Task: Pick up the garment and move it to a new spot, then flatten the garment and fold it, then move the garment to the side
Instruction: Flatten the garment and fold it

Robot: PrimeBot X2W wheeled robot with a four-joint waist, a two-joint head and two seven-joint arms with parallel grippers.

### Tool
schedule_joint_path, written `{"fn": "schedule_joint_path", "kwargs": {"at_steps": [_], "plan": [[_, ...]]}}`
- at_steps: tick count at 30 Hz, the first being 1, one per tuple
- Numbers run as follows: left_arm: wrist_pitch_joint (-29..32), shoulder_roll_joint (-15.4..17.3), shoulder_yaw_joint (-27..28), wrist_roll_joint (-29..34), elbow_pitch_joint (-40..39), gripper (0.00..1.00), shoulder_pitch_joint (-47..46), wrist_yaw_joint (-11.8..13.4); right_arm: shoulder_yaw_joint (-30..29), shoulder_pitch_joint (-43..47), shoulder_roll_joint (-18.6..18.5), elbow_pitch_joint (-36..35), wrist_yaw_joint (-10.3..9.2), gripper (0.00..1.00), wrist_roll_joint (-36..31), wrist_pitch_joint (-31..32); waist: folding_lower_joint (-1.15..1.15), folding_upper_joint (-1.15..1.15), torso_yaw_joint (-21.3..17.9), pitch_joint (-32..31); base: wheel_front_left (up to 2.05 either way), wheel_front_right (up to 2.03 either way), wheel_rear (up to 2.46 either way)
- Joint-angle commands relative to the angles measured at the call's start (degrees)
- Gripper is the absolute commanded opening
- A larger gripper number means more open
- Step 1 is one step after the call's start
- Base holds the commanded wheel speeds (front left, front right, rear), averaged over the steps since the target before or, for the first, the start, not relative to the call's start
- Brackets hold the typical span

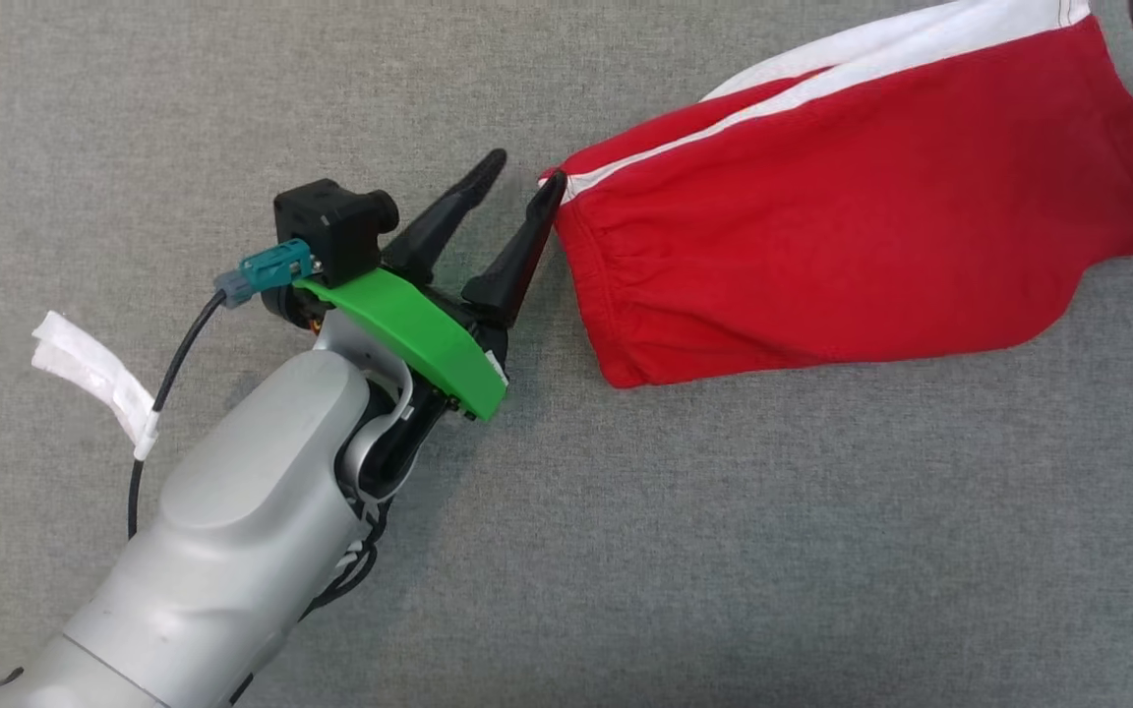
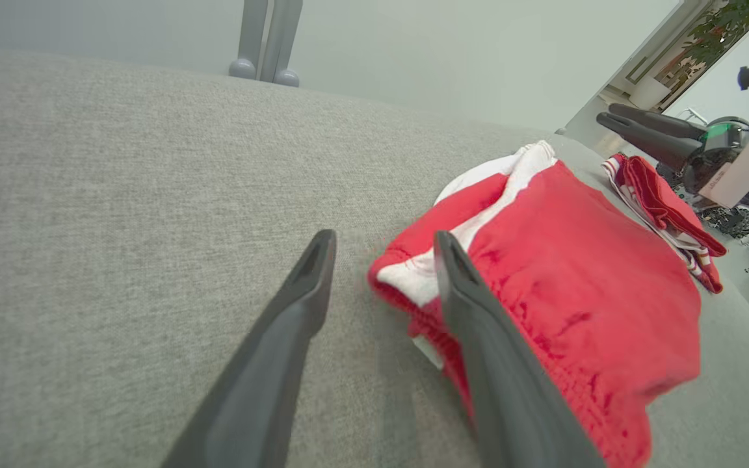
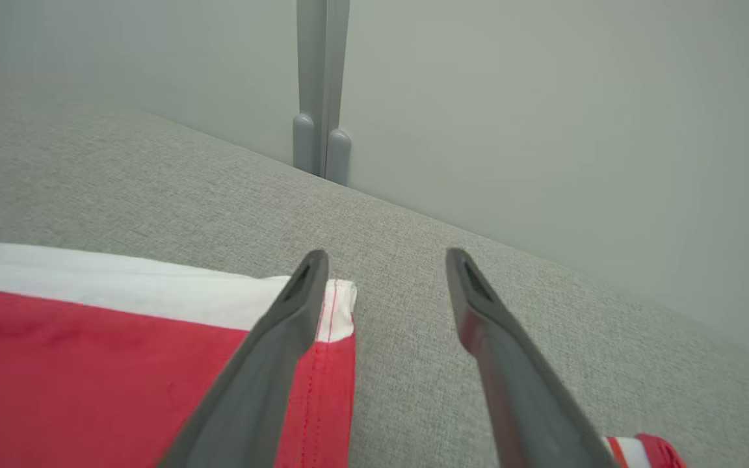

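The garment (image 1: 842, 206) is red with a white stripe and lies folded flat on the grey cloth surface at the upper right of the head view. My left gripper (image 1: 527, 167) is open just left of it, and its right fingertip is over the gathered waistband corner. In the left wrist view the garment (image 2: 563, 279) lies under and right of the open left gripper (image 2: 384, 237). My right gripper (image 3: 387, 257) is open at the garment's far end, with its left finger over the white-banded corner (image 3: 339, 305) and bare surface between the fingers.
A smaller red and white striped piece of cloth (image 2: 667, 208) lies past the garment, near the right gripper (image 2: 647, 130). A white tape tag (image 1: 94, 379) hangs on the left arm's cable. A pale wall with a grey post (image 3: 319, 97) stands behind the surface's far edge.
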Motion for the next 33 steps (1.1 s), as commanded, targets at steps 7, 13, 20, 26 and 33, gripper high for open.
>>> {"fn": "schedule_joint_path", "kwargs": {"at_steps": [7,13,20,26,33], "plan": [[-2.32,0.53,4.58,7.58,-0.65,1.00,6.30,4.41,-0.27,6.42,2.68,0.29,-0.09,1.00,2.19,-4.16,0.00,0.00,-1.34,-7.26,0.00,0.00,0.00],[-2.20,-1.63,13.68,19.67,-10.61,1.00,20.50,10.20,-6.13,16.98,5.09,-2.16,-0.09,1.00,2.52,-4.27,0.00,0.00,-1.29,-12.48,0.00,0.00,0.00],[-2.15,-5.63,19.80,30.95,-19.85,1.00,35.08,13.07,-10.93,25.78,6.75,0.17,-0.08,1.00,3.39,-3.67,0.00,0.00,1.54,-15.44,0.00,0.00,0.00],[-2.16,-8.97,21.81,36.04,-23.87,1.00,41.55,11.86,-14.29,22.87,7.04,4.85,-0.08,1.00,3.58,1.08,0.00,0.00,5.58,-13.43,0.00,0.00,0.00],[-2.16,-11.14,21.25,38.89,-24.87,1.00,41.17,8.28,-14.22,16.16,4.84,12.61,-0.08,1.00,0.36,6.72,0.00,0.00,10.38,-9.87,0.00,0.00,0.00]]}}
